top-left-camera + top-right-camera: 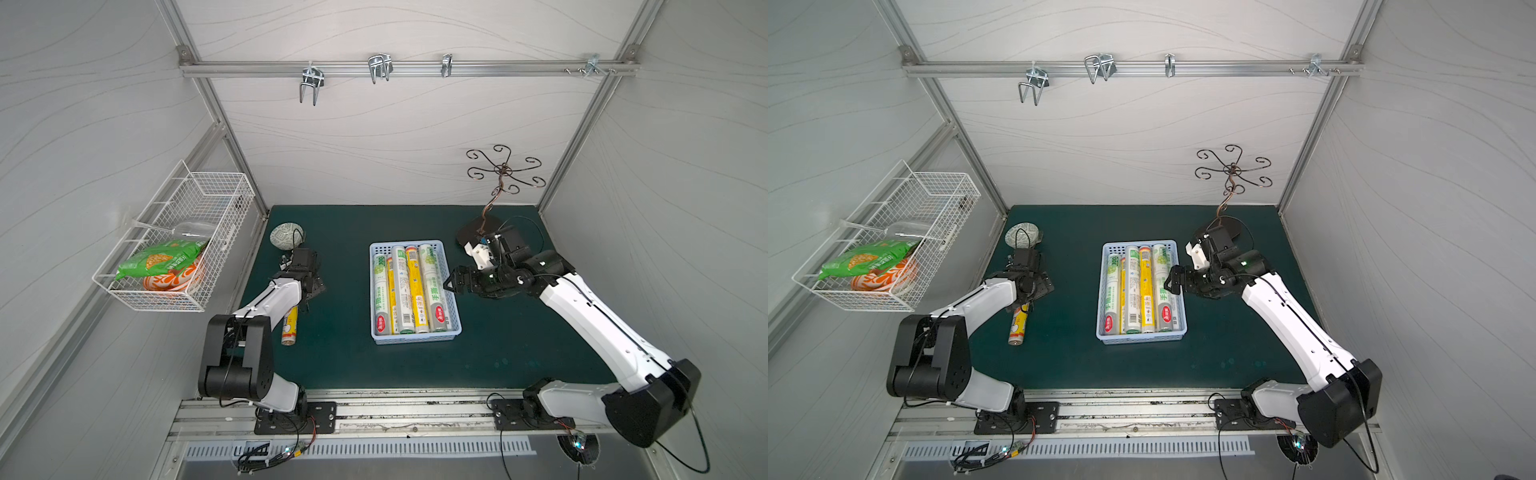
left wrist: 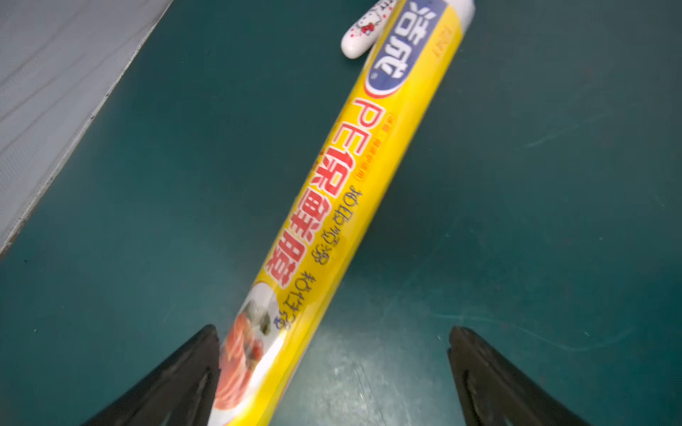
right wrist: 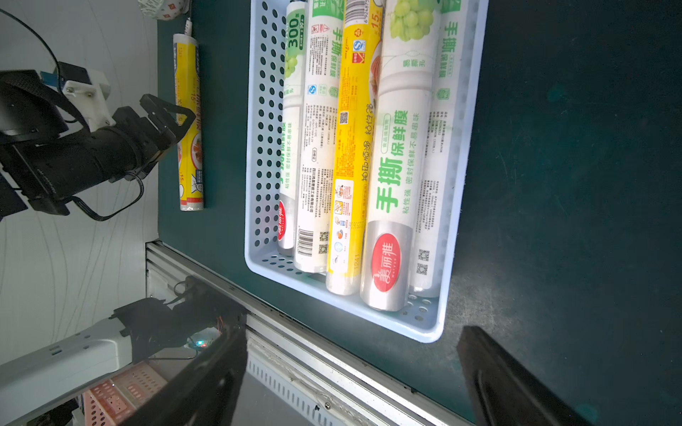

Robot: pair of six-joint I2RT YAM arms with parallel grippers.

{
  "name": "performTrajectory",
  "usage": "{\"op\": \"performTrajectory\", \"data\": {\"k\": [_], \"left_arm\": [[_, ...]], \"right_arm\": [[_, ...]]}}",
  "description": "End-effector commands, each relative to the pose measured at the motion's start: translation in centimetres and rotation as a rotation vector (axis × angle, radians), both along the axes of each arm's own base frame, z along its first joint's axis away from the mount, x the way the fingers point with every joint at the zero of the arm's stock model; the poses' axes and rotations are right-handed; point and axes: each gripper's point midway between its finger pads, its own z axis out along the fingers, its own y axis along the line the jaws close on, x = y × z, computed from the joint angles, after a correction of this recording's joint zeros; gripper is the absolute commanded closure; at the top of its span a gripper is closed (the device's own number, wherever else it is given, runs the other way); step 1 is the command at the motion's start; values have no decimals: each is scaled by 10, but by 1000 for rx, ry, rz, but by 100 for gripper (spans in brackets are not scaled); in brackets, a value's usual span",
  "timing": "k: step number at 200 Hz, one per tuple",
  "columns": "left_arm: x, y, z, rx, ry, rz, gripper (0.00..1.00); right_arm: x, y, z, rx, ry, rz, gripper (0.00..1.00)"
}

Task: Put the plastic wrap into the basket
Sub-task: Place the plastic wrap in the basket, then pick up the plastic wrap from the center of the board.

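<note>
One yellow plastic wrap roll [image 1: 289, 328] [image 1: 1018, 326] lies on the green mat at the left, partly under my left arm. My left gripper [image 2: 334, 332] [image 3: 173, 118] is open and straddles this yellow roll [image 2: 350, 206], which lies close against one finger. The light blue basket [image 1: 415, 338] [image 1: 1142, 338] [image 3: 258, 147] sits mid-mat and holds several rolls side by side, white ones with green print [image 1: 434, 286] and yellow ones [image 1: 415, 286]. My right gripper [image 1: 451, 282] [image 1: 1171, 280] [image 3: 352, 332] is open and empty, held high near the basket's right side.
A white wire basket [image 1: 174, 249] with a green bag hangs on the left wall. A patterned bowl [image 1: 286, 236] sits at the mat's back left. A small white patterned handle [image 2: 363, 33] lies by the yellow roll's far end. A metal hook stand [image 1: 482, 232] stands back right.
</note>
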Motion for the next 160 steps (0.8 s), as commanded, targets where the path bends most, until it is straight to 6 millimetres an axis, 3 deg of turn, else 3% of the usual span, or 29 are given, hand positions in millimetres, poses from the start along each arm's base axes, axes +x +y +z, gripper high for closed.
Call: {"op": "performTrajectory", "data": {"k": [1,61,110,160], "left_arm": [[16,3,5,-43,-55,19,1],[20,1,-10,-140,-29,37,1],[32,-28,-25,-273,-37,-62,2],[37,-50,-21,-182,24,-174,3]], "right_arm": [[2,1,-4,4,4,12,5],[4,3,-5,5,9,14,5],[6,3,-12,-4,16,12,5],[7,4,-17,-6,27,15,6]]}}
